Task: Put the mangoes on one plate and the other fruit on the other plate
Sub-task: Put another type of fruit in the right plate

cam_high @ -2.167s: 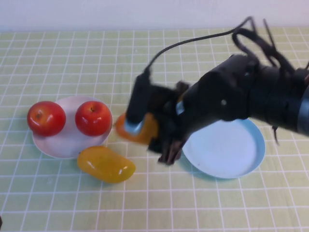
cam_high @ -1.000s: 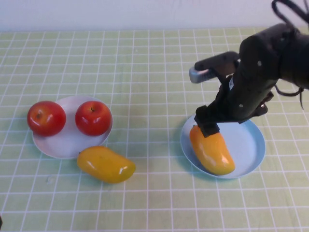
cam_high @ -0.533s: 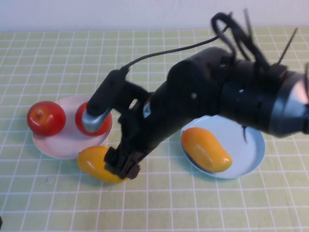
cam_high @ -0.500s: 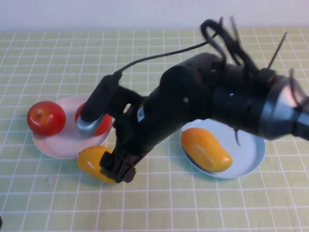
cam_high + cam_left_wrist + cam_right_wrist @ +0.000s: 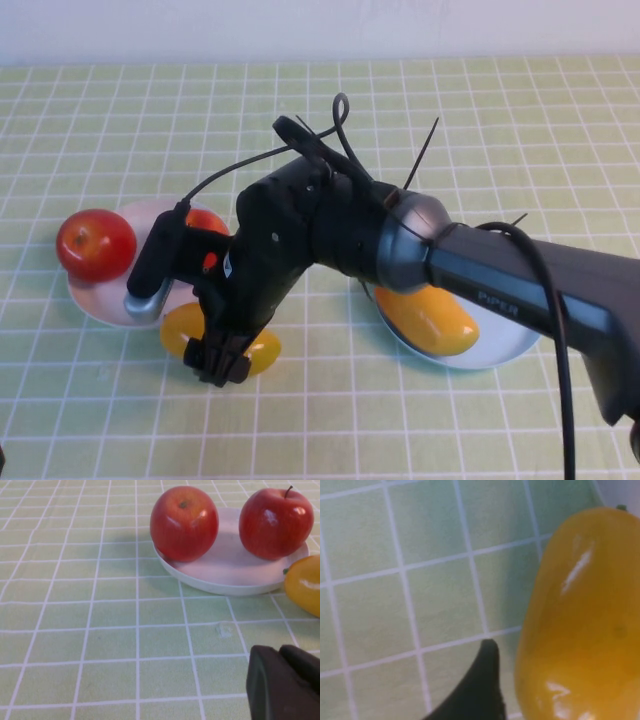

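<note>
Now the right tool (image 5: 222,352), jaws spread wide, hangs low over the mango (image 5: 180,328) lying on the surface (image 5: 100,420) just beside the white plate (image 5: 100,300), placed to straddle it for a grasp. Both apples (image 5: 184,522) sit on that plate, and the other mango (image 5: 430,318) rests in the light blue plate (image 5: 500,345). Parked near the white plate, the left tool (image 5: 285,682) is closed and empty.
</note>
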